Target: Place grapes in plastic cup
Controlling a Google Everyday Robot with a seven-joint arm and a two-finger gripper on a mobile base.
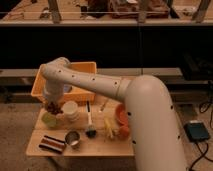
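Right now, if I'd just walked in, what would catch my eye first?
The big white arm sweeps across from the right over a small wooden table. Its gripper, at the table's left end, is shut on the grapes, just above the plastic cup. Behind sits a yellow bin.

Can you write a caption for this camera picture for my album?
Robot's gripper, shut on the grapes, hangs just above the plastic cup on the table.

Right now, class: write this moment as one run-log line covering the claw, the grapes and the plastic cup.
claw: shut on grapes | position: just above plastic cup | grapes: not in cup yet | next: likely lower, release
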